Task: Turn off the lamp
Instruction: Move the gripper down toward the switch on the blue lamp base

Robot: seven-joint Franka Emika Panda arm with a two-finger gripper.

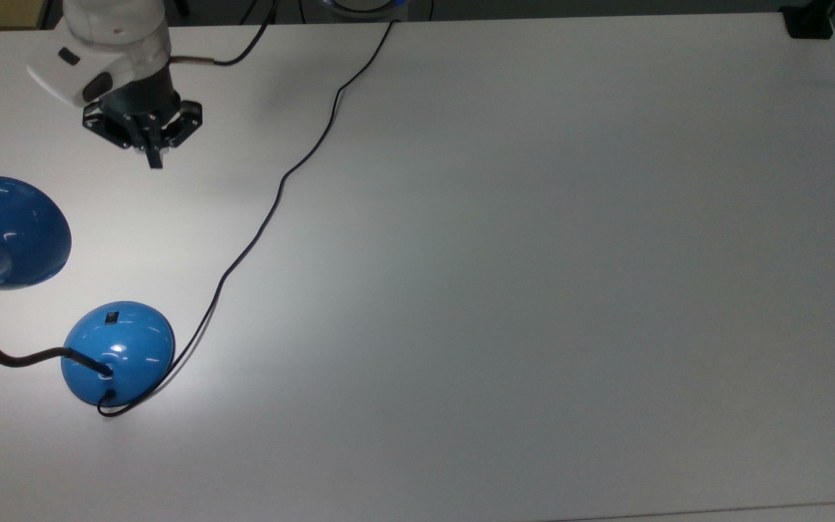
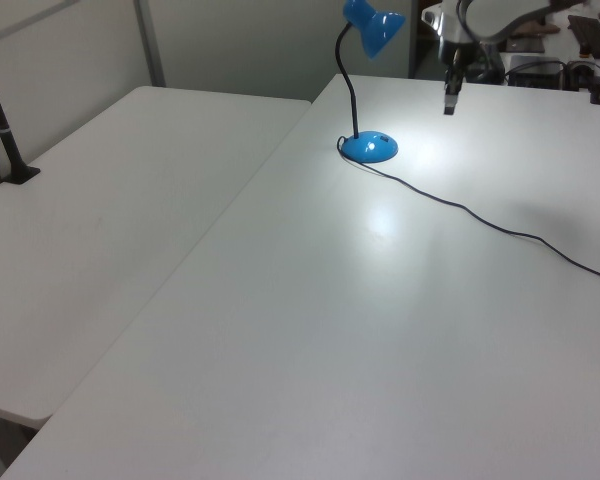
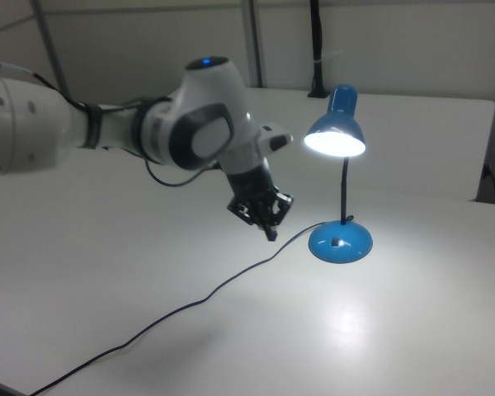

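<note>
While the big white table [image 1: 533,290] sits bare under everything, the robot arm [image 3: 82,132] reaches out over it with its gripper [image 1: 154,156] pointing down, and the two fingers are pressed together into one thin black tip that holds nothing. The lamp [image 1: 117,352] is well apart from that tip: in the top view it sits below the fingers and a bit to the top view's left, and in the right view it stands to the right view's right of them. I think a few things could go wrong from here. The shade [image 3: 335,132] hangs high on its bendy black neck [image 3: 344,191], close to the path down to the base, so the arm could bump it and tip the lamp over. The thin black cord [image 1: 272,203] snakes across the table beside the fingers, and a low sweep could snag it and drag the lamp away. The base is round and shiny, so a push that misses could slide off or shove it. The lamp is on, with a bright bulb glow under the blue shade and a pool of light on the table. The blue dome base [image 3: 340,241] carries a tiny black switch [image 1: 111,317] on top.
</note>
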